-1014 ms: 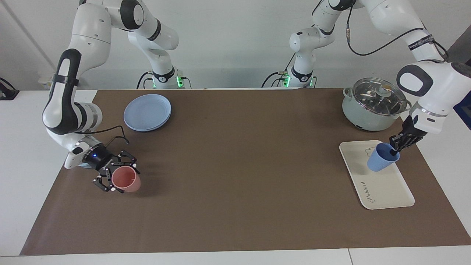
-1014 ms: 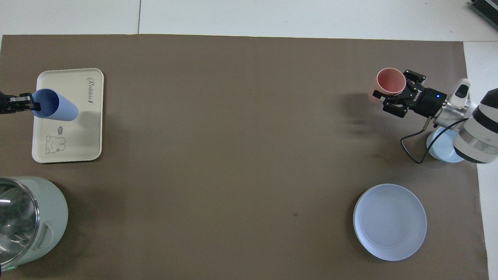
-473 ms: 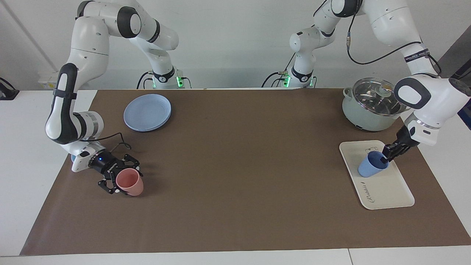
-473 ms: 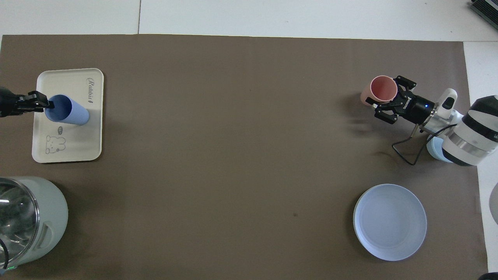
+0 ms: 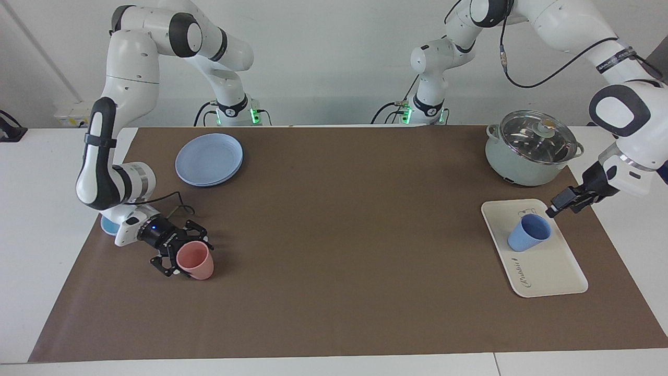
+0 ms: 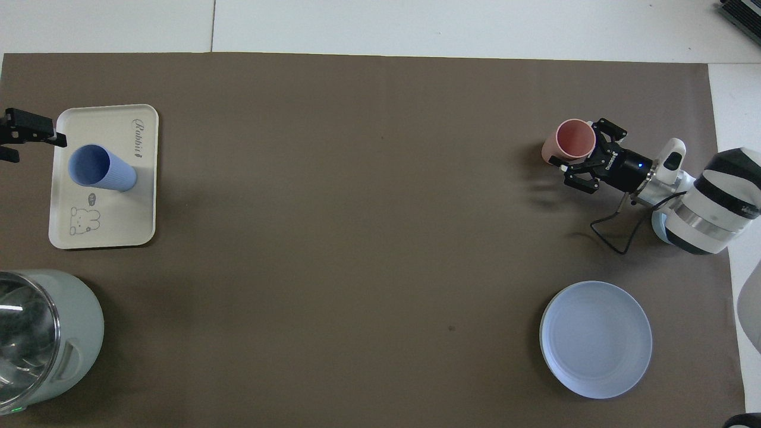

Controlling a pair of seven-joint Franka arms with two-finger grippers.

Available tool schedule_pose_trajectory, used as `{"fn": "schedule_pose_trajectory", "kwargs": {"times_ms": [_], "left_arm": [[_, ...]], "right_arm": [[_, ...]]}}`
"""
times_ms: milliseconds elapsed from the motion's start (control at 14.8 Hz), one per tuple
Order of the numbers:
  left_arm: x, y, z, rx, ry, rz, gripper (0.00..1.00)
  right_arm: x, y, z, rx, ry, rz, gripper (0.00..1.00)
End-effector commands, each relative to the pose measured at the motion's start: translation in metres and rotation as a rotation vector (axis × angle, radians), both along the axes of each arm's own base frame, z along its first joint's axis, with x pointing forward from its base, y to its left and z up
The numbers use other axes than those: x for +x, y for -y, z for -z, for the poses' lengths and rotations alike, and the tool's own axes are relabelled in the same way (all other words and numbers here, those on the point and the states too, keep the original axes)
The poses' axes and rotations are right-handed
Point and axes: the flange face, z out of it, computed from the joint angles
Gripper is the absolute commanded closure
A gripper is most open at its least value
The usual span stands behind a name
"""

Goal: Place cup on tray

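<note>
Cup (image 5: pixel 528 232) upright on the tray (image 5: pixel 553 271), release step judged done.
Left gripper (image 5: pixel 556 207) hangs open and empty just beside the tray; right gripper (image 5: pixel 183 254) is open around the pink cup (image 5: pixel 195 260), well apart from the tray; next, retreat clear.

- You are looking at the cup (image 5: pixel 529 232) (image 6: pixel 101 170), which is showing a matt periwinkle plastic with fine ribs down its wall.
- You are seeing the tray (image 5: pixel 548 271) (image 6: pixel 107 229) showing a smooth, matt cream surface with printed dark lettering.
- You are seeing the pink cup (image 5: pixel 195 260) (image 6: pixel 572 139) showing the same dull plastic look.
- The pot (image 5: pixel 524 167) (image 6: pixel 71 339) is showing a satin pale-green body, and its lid (image 5: pixel 537 137) is gleaming like glass with a metal rim.
- The round plate (image 5: pixel 209 158) (image 6: pixel 596 339) is looking smooth and softly matt.
- The brown table cover (image 5: pixel 344 235) (image 6: pixel 357 238) is lying flat and matt, paper-like.
</note>
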Motion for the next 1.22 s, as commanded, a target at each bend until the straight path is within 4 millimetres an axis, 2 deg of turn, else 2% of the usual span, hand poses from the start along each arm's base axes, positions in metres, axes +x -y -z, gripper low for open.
{"fn": "schedule_pose_trajectory", "kwargs": {"times_ms": [0, 68, 135, 271, 406, 541, 676, 879, 1014, 1150], "left_arm": [[0.006, 0.065, -0.026, 0.126, -0.087, 0.063, 0.0], [0.0, 0.086, -0.034, 0.165, -0.104, 0.098, 0.0], [-0.009, 0.115, -0.059, 0.185, -0.073, 0.139, 0.0], [-0.025, 0.142, -0.088, 0.205, -0.033, 0.147, 0.0], [-0.051, 0.163, -0.105, 0.212, -0.019, 0.174, 0.0], [-0.078, 0.173, -0.113, 0.217, -0.024, 0.205, 0.0], [-0.1, 0.175, -0.111, 0.214, -0.035, 0.207, 0.0], [-0.124, 0.183, -0.116, 0.211, -0.038, 0.225, 0.0], [-0.135, 0.185, -0.117, 0.195, -0.038, 0.227, 0.0], [-0.135, 0.184, -0.12, 0.131, -0.028, 0.211, 0.0]], "right_arm": [[-0.004, 0.001, -0.006, 0.01, 0.015, 0.008, 0.0], [-0.004, 0.001, -0.012, 0.01, 0.019, 0.01, 0.0], [-0.003, 0.003, -0.022, 0.005, 0.017, 0.013, 0.0], [-0.001, 0.007, -0.052, -0.006, 0.001, 0.01, 0.0], [-0.003, 0.016, -0.072, -0.011, -0.024, 0.004, 0.0], [-0.006, 0.023, -0.095, -0.03, -0.027, -0.008, 0.0], [-0.009, 0.027, -0.124, -0.039, -0.077, -0.014, 0.0], [-0.02, 0.035, -0.19, -0.128, -0.236, 0.002, 0.0], [-0.033, 0.039, -0.23, -0.214, -0.323, 0.022, 0.0], [-0.043, 0.033, -0.257, -0.286, -0.419, 0.043, 0.0]]}}
